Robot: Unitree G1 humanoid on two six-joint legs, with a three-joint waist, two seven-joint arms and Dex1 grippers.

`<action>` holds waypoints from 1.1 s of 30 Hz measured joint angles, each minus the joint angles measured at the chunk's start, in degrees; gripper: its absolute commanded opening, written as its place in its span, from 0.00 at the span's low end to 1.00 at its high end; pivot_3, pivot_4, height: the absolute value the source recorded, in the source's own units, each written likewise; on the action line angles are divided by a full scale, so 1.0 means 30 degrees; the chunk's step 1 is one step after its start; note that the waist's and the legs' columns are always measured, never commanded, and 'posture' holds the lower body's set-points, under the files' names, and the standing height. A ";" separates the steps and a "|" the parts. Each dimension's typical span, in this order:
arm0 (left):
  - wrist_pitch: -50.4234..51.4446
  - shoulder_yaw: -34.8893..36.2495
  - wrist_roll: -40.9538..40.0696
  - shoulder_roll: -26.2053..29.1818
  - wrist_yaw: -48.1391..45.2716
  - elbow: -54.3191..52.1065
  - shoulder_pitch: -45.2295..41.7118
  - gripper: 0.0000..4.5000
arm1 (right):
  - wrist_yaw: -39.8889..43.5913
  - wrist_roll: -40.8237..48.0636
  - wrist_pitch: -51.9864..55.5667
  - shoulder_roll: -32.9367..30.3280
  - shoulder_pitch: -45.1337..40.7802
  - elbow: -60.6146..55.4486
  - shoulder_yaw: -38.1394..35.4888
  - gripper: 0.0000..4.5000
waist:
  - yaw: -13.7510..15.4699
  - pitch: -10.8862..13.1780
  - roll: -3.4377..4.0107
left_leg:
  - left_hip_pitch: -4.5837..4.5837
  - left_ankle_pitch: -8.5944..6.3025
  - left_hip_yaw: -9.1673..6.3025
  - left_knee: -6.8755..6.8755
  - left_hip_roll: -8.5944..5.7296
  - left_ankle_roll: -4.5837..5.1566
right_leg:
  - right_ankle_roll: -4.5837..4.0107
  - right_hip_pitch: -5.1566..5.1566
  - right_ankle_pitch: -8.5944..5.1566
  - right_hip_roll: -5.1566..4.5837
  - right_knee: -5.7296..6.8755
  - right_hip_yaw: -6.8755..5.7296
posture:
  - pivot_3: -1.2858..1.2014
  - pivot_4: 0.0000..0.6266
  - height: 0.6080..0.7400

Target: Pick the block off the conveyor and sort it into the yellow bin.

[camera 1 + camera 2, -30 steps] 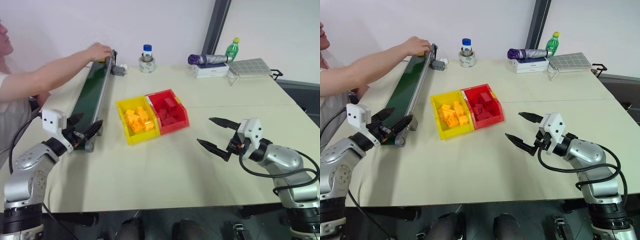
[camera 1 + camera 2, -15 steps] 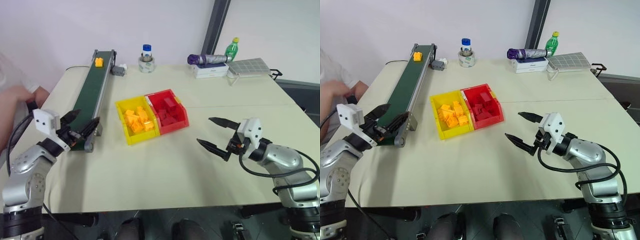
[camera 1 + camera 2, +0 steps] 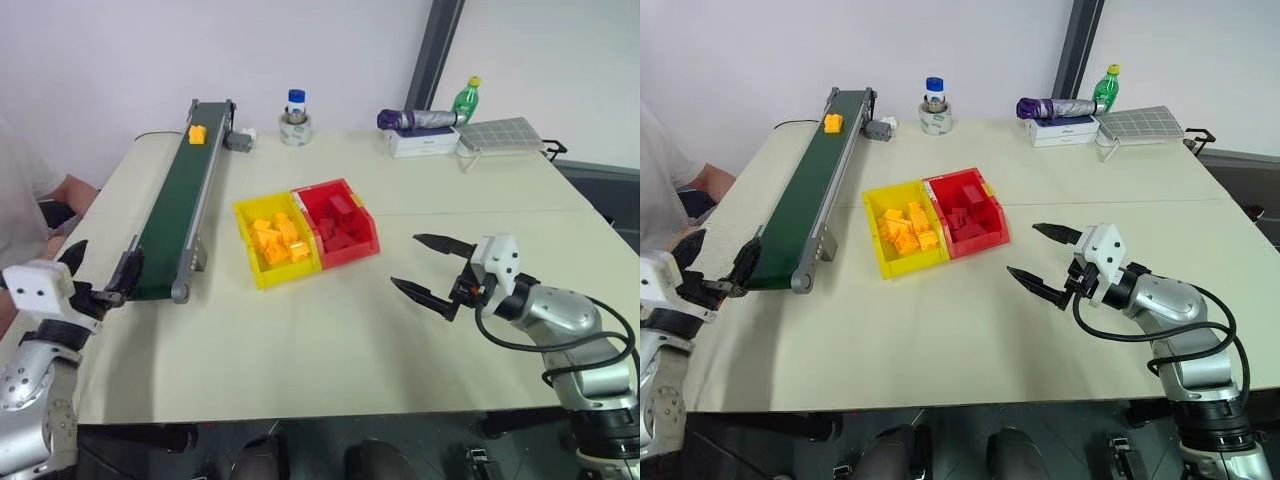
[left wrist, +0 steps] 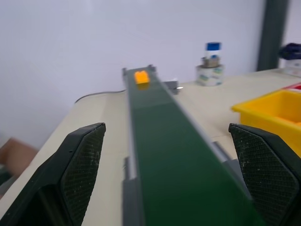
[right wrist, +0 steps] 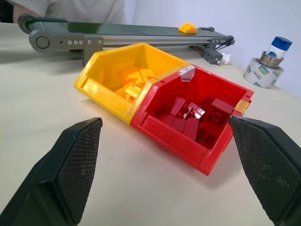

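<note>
Yellow-orange, the block (image 3: 197,133) is sitting unpicked at the conveyor's (image 3: 175,215) far end, the yellow bin (image 3: 272,241) waiting, while both claws, left claw (image 3: 98,275) and right claw (image 3: 432,270), are gaping apart, gripping nothing.

Left hand (image 3: 100,272): arm low at the robot's left, two black fingers spread wide, nothing between them. Right hand (image 3: 428,268): arm bent at the robot's right, reaching inward, fingers (image 3: 438,242) spread wide, empty, held above the bench (image 3: 330,340).

Red bin (image 3: 338,222), green bottle (image 3: 465,98), umbrella (image 3: 415,119)
</note>
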 measured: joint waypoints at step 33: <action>0.2794 -0.0797 -0.0217 0.0337 0.2022 0.1003 -0.2540 0.99 | -0.0065 -0.0119 -0.0135 0.0187 -0.0144 0.0262 0.0042 1.00 | 0.0050 0.0001 -0.0004 | 0.0000 0.0002 0.0007 0.0019 -0.0002 0.0005 | 0.0009 0.0014 0.0005 0.0005 0.0007 -0.0015 | 0.52 0.24 1.00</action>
